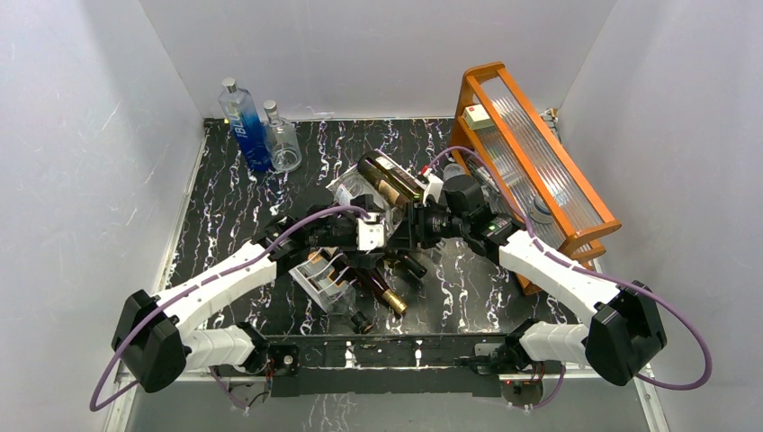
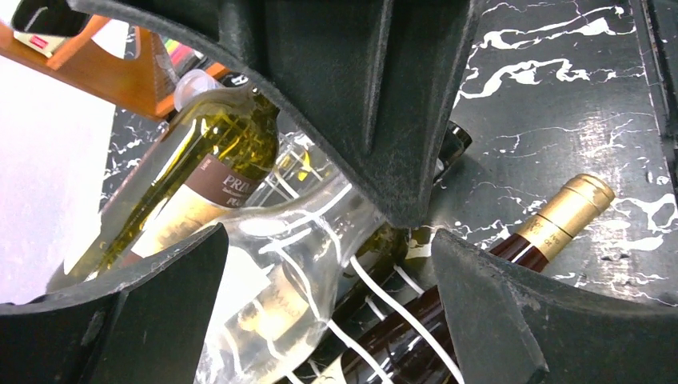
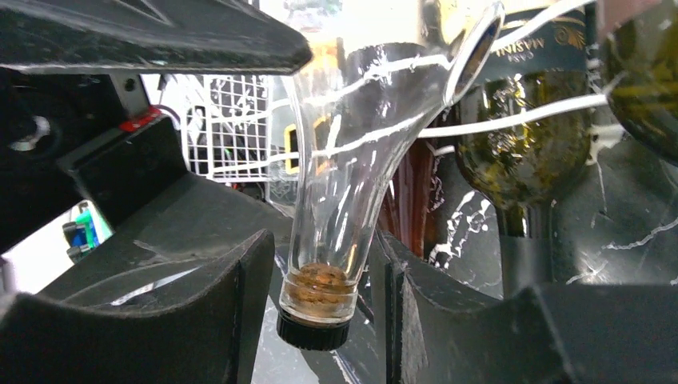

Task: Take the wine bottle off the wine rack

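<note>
Wine bottle (image 3: 336,184): slick, fragile glass (neck safest hold); right fingers (image 3: 200,320) half open around neck, 3 o'clock of wine rack (image 3: 232,128); left fingers (image 2: 120,320) wide.

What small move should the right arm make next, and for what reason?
Probably close on the neck, then draw the clear wine bottle slowly straight back along its own axis. The right gripper seems half open around its corked neck, while white wires of the wine rack cross the bottle's body, so a sideways or lifting pull might snag. The left gripper hangs open above the bottles and holds nothing.
</note>
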Controlling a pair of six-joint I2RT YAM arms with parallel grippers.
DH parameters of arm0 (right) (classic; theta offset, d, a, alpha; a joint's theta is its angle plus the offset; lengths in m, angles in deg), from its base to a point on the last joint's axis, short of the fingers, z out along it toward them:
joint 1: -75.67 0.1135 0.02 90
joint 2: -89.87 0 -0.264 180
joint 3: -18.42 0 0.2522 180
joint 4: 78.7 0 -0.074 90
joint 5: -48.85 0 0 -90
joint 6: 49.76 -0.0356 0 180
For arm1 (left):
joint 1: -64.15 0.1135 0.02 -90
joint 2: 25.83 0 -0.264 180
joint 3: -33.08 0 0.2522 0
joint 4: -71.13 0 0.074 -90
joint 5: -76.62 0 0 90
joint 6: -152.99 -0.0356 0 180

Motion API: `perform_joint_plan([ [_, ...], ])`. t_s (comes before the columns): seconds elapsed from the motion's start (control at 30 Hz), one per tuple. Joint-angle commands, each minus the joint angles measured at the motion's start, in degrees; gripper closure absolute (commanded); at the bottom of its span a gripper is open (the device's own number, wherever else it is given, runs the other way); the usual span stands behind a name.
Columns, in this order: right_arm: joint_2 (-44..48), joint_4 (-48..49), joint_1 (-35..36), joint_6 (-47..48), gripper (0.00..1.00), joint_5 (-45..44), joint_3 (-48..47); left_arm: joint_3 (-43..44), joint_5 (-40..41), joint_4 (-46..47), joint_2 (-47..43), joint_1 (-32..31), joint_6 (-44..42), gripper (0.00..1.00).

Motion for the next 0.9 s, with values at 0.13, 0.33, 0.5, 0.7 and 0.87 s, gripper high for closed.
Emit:
perform_joint_plan([
  [0.13, 1.1, 12.3, -0.3, -3.3, 0.42, 6.2, -1.2, -0.6, -3.8, 5.7, 0.8, -1.0, -3.4, 0.02],
  [0.33, 1.2, 18.1, -0.3, -6.4, 0.41, 9.2, -0.3, -1.7, -4.3, 8.4, 1.2, -1.5, -2.0, 0.07],
  [0.5, 1.0, 20.2, -0.2, -7.2, 0.37, 8.3, -0.2, -4.1, -2.8, 11.6, 0.3, -1.6, -1.1, 0.19],
  [0.7, 0.4, 19.7, -0.3, -7.8, 0.35, 9.6, -0.8, -7.5, 1.1, 16.5, -2.8, -1.6, 2.2, 0.50],
  [0.87, 3.8, 14.1, -0.3, -6.2, 0.32, 3.9, -2.7, -8.8, 3.2, 16.0, -6.0, -1.6, 3.9, 0.62],
])
